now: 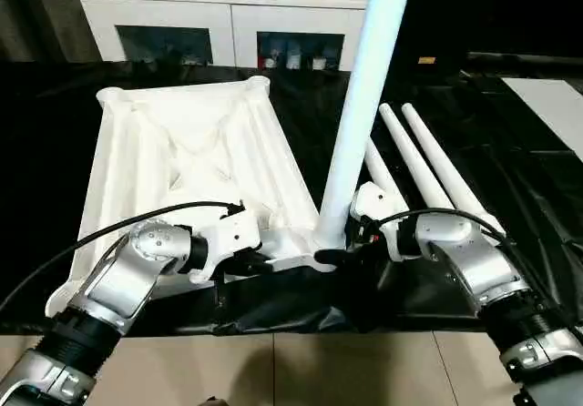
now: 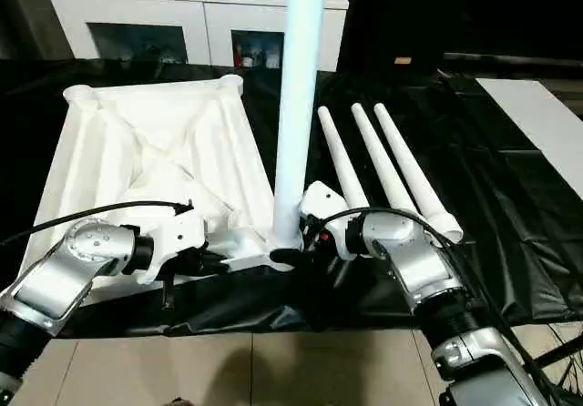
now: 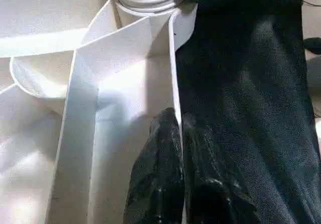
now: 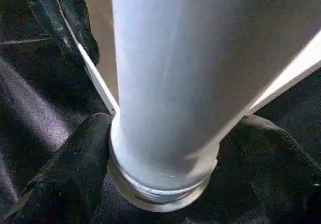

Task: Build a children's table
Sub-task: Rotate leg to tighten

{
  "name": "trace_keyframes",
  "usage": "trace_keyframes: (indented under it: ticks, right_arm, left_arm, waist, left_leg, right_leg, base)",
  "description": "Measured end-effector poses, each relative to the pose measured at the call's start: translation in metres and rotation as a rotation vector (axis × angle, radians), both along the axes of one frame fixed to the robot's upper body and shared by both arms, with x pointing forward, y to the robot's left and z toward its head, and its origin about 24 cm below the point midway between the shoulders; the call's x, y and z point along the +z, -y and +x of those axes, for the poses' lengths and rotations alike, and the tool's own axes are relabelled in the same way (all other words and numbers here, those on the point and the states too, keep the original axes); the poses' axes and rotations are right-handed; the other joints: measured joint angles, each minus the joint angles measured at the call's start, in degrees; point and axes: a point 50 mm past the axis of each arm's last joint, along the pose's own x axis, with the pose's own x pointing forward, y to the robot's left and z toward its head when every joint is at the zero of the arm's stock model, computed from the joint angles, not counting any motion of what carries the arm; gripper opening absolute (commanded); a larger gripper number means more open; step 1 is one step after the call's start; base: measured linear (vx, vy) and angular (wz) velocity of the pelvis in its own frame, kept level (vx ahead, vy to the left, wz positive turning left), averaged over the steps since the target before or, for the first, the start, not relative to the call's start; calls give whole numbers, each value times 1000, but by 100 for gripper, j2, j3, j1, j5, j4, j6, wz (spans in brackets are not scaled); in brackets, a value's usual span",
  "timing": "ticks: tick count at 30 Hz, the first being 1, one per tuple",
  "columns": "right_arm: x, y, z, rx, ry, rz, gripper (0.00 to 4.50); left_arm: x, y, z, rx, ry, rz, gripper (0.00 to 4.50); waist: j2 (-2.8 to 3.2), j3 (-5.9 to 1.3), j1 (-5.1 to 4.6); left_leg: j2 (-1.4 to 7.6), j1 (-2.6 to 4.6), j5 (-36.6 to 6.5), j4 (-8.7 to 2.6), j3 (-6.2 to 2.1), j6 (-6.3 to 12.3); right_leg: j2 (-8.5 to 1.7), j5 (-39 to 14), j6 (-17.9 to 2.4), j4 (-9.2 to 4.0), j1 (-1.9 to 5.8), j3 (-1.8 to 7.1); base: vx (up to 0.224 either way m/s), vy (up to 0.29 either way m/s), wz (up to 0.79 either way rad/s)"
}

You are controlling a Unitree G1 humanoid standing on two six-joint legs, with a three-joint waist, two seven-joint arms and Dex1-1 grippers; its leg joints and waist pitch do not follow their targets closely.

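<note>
White ribbed tabletop (image 1: 182, 160) lies underside-up on the black-draped bench (image 1: 510, 151), long axis running away from the robot; one tapered white leg (image 1: 364, 96) stands upright in its near right corner socket, three spare legs (image 2: 383, 165) lie side by side just right of it, pointing away. Left gripper (image 3: 175, 148) is pinched tight on the tabletop's thin near rim. Right gripper (image 4: 165, 184) has its fingers spread wide around the upright leg's base.
</note>
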Motion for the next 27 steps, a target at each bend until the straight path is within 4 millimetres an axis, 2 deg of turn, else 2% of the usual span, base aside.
trace_keyframes:
  ticks: [1, 2, 3, 6, 7, 16, 20, 27]
  right_arm:
    - [0, 0, 1, 0, -1, 1, 396]
    - [-1, 0, 1, -2, -3, 4, 370]
    - [-1, 0, 2, -3, -4, 6, 362]
    - [-3, -2, 2, 7, -7, 12, 357]
    - [-3, -2, 2, 6, -6, 13, 319]
    - [-9, -4, 4, -45, -40, 79, 275]
    - [-15, -9, 10, -203, -26, 133, 272]
    - [-21, -27, 33, -673, 0, 208, 272]
  left_arm:
    - [0, 0, 1, -1, -1, 1, 0]
    - [0, 0, 2, -1, -4, 2, 0]
    - [0, 0, 3, -2, -7, 3, 0]
    - [-1, -1, 4, -3, -2, 7, 0]
    - [-1, -1, 4, -3, -1, 8, 0]
    - [-2, -3, 7, 9, 6, 6, 0]
    - [-5, 3, 16, 90, 31, -30, 0]
    - [-10, 28, 42, 305, 77, -72, 0]
  waist:
    - [0, 0, -1]
    - [0, 0, -2]
    - [0, 0, -1]
    - [0, 0, -6]
    - [0, 0, -7]
    - [0, 0, -31]
    - [0, 2, -81]
    - [4, 7, -168]
  left_leg:
    - [0, 0, 0, 1, 0, 0]
    - [0, 0, 0, 2, 0, 0]
    - [0, 0, 0, 2, 0, 0]
    - [0, 1, 0, 3, -2, 0]
    - [0, 2, 0, 5, -3, 0]
    - [0, 4, 0, 12, -11, -1]
    - [0, 1, 0, 16, -11, -1]
    - [-1, -8, 2, 22, -17, -3]
  right_leg:
    - [0, 0, 0, 0, 0, 0]
    - [0, 0, -1, 2, 0, 0]
    - [0, 0, 0, 3, 0, 0]
    - [0, -16, 26, 10, -1, 0]
    - [0, -16, 27, 16, -2, 1]
    - [0, -19, 31, 47, -10, 1]
    - [0, -19, 31, 46, -15, 1]
    - [0, -19, 31, 46, -28, -3]
  base:
    - [0, 0, 0]
    - [0, 0, 0]
    - [0, 0, 0]
    - [0, 0, 0]
    - [0, 0, 0]
    - [0, 0, 0]
    - [0, 0, 0]
    - [0, 0, 0]
